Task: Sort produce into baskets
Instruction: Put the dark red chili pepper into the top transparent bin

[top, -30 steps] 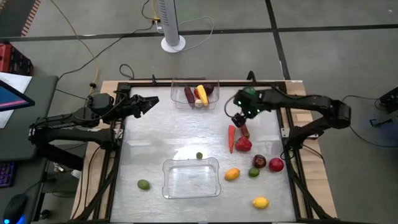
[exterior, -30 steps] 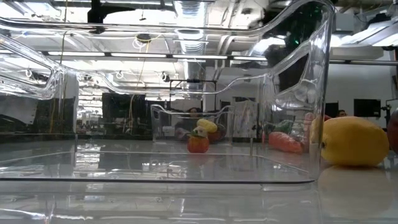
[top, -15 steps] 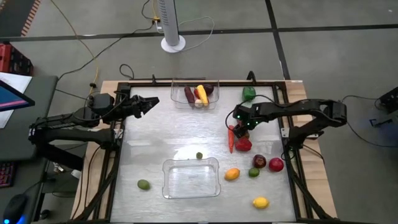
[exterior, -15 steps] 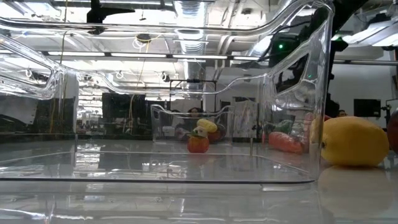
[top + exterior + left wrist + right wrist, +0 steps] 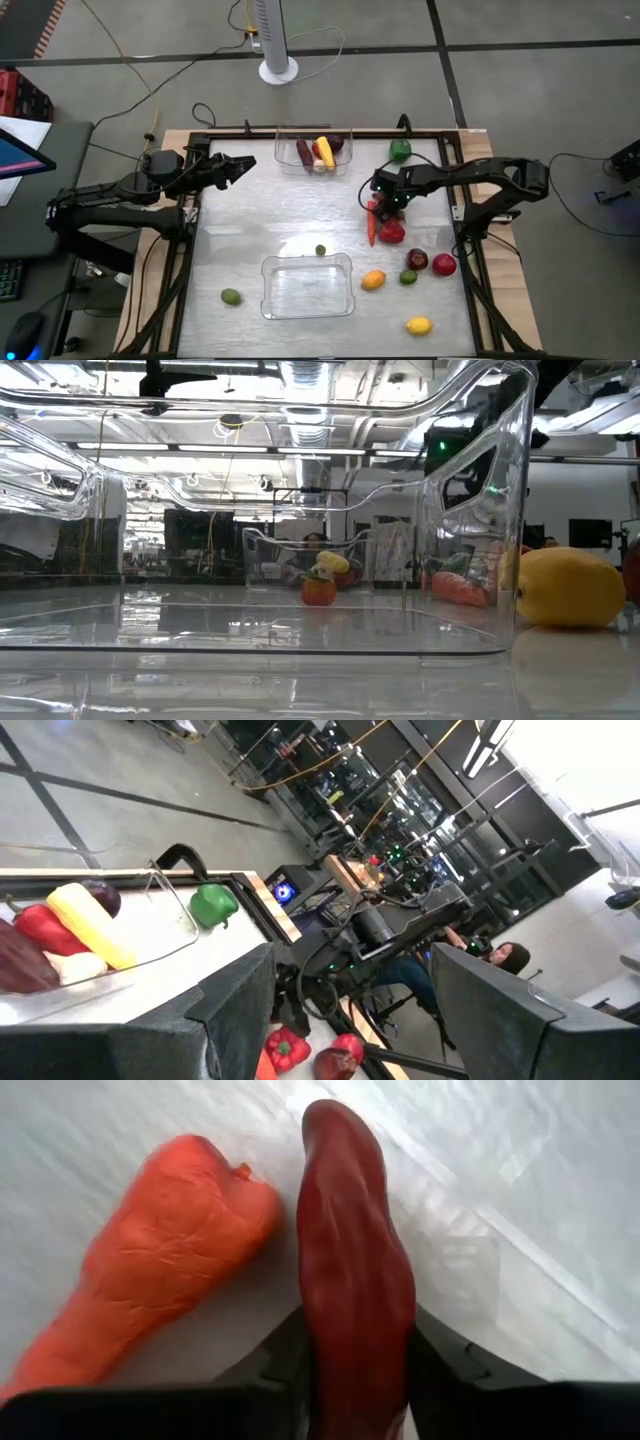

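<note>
My right gripper [image 5: 386, 205] is down at the table's right middle, shut on a dark red long chili [image 5: 350, 1260] that lies beside an orange carrot [image 5: 372, 226] and a red pepper [image 5: 391, 233]. The far clear basket [image 5: 285, 160] holds maroon, yellow and red produce. The near clear basket [image 5: 272, 300] shows nothing inside. Other produce lies loose: a green pepper [image 5: 400, 150], an orange piece [image 5: 373, 280], a lemon [image 5: 419, 325], a lime [image 5: 231, 296]. My left gripper [image 5: 245, 162] waits open at the far left, holding nothing. My right gripper pinches the chili's two long sides [image 5: 330, 1330] between its two fingers [image 5: 438, 1365]. The fingers come almost straight down from above. The chili lies on the table, right beside the carrot's thick end [image 5: 240, 1200].
Near the right edge lie a maroon round piece [image 5: 417, 260], a red one [image 5: 444, 265] and a small green one [image 5: 408, 277]. A tiny green piece [image 5: 320, 250] sits just beyond the near basket. A black frame [image 5: 190, 230] borders the table. Bare tabletop lies at centre left.
My right gripper has come down and a little toward the table's near edge, onto the dark red chili beside the carrot. Its arm has drawn off the green pepper, which now shows.
</note>
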Robot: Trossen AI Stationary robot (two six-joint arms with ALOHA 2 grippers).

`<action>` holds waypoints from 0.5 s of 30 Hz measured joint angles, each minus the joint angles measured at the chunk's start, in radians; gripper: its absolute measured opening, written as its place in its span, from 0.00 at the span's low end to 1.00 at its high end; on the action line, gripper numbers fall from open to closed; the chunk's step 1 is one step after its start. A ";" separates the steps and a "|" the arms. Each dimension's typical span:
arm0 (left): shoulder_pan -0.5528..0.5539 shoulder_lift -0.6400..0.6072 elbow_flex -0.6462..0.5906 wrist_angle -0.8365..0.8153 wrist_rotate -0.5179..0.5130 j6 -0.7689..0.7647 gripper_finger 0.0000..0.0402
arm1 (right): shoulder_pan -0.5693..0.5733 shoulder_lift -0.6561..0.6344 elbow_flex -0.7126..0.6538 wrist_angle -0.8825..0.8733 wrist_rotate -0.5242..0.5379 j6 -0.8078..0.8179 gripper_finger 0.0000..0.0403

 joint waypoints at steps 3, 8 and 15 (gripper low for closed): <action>0.000 0.000 0.000 0.000 0.000 0.000 0.63 | -0.031 -0.036 0.079 -0.030 0.028 -0.024 0.35; 0.000 0.000 0.000 -0.001 0.000 0.000 0.63 | -0.111 -0.064 0.271 -0.026 0.238 -0.060 0.40; 0.000 0.000 0.000 0.000 0.000 0.006 0.63 | -0.183 -0.005 0.517 0.253 0.266 -0.217 0.52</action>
